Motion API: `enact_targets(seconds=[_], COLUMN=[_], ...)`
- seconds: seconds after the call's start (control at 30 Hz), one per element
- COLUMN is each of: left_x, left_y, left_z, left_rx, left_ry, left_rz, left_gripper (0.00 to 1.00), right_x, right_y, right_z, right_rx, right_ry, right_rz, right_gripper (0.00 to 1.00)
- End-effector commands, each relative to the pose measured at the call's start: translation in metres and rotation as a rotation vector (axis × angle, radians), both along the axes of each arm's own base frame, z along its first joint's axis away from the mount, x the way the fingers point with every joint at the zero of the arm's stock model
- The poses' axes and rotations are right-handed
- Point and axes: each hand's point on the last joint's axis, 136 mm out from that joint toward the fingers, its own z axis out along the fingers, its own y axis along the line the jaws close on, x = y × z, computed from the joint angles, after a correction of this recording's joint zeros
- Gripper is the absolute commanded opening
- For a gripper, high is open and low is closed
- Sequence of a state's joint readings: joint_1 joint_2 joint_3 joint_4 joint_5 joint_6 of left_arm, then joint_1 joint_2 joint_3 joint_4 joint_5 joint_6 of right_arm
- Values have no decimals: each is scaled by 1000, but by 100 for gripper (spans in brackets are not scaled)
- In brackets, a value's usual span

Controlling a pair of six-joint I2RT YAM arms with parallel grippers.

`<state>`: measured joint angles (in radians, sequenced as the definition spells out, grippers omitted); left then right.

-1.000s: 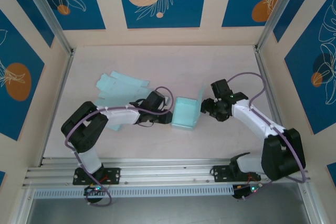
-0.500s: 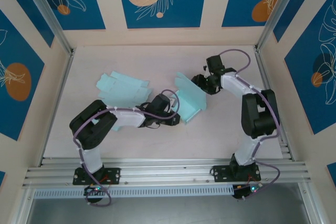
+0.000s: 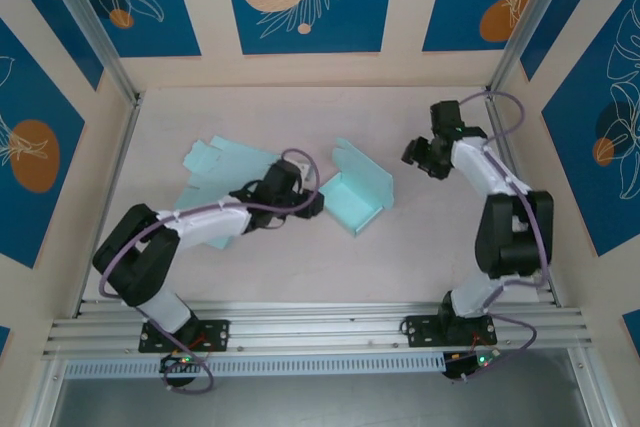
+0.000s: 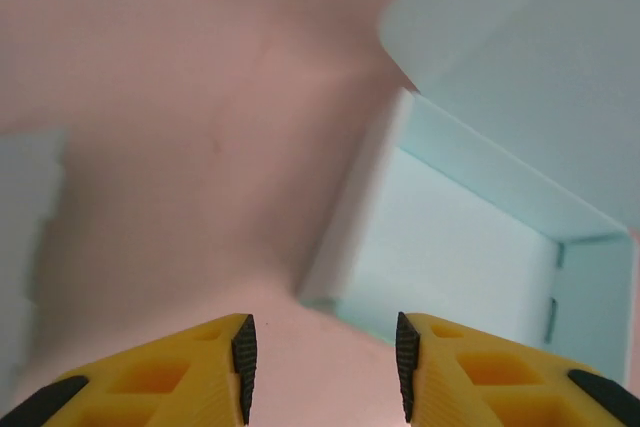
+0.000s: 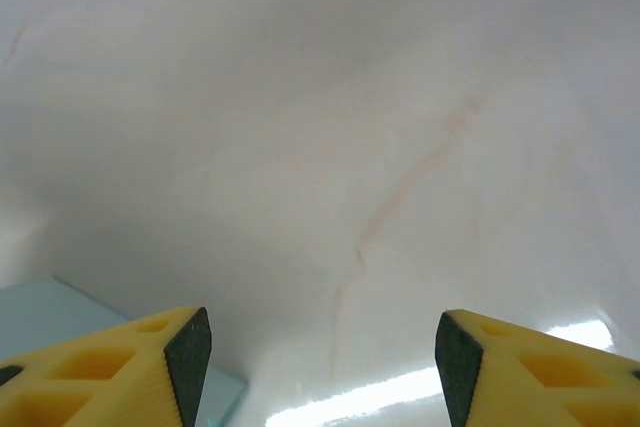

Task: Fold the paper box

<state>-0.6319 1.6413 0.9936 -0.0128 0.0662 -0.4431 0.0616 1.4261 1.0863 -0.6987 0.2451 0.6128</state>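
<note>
The light teal paper box [image 3: 357, 197] rests on the table with its hollow facing up and one flap [image 3: 352, 160] raised along the far side. My left gripper [image 3: 314, 203] hovers just left of the box, open, with only bare table between its fingers. In the left wrist view the box [image 4: 455, 237] lies ahead and to the right of the gripper [image 4: 322, 367], apart from it. My right gripper [image 3: 419, 154] hangs open to the right of the box, clear of it. A teal corner [image 5: 60, 309] peeks in at the lower left of the right wrist view, beside the gripper [image 5: 322, 367].
Several flat teal box blanks [image 3: 222, 169] are piled at the left of the table, behind my left arm. Aluminium posts [image 3: 115, 67] and patterned walls close in the table on three sides. A metal rail [image 3: 320, 327] runs along the near edge.
My left gripper has opened, let go of the box's left edge and drawn back to the left. My right gripper has pulled away from the flap to the right. The box has settled.
</note>
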Motion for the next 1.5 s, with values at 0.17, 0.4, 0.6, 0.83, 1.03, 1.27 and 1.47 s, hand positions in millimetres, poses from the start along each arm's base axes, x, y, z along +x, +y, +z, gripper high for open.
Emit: enact_targets(seconds=[0.17, 0.4, 0.6, 0.83, 1.03, 1.27, 1.47], left_x=[35, 36, 29, 16, 4, -19, -35], left_y=[-15, -34, -35, -41, -41, -41, -42], left_z=[-1, -20, -37, -50, -53, -52, -44], left_rx=[16, -25, -49, -122, -170, -222, -259], left_ry=[20, 70, 116, 186, 223, 251, 260], left_rz=[-120, -192, -189, -179, -149, -118, -97], left_gripper=[41, 39, 38, 31, 28, 27, 43], right_x=[-117, -150, -133, -94, -65, -38, -19], right_y=[11, 62, 101, 131, 150, 155, 155], right_z=[-18, -24, -29, -37, -50, -55, -62], right_rx=[119, 268, 288, 268, 264, 265, 244], right_ry=[33, -49, -77, -77, -40, -34, -14], right_rz=[-175, -117, -4, 120, 190, 258, 295], right_gripper=[63, 63, 67, 70, 69, 63, 61])
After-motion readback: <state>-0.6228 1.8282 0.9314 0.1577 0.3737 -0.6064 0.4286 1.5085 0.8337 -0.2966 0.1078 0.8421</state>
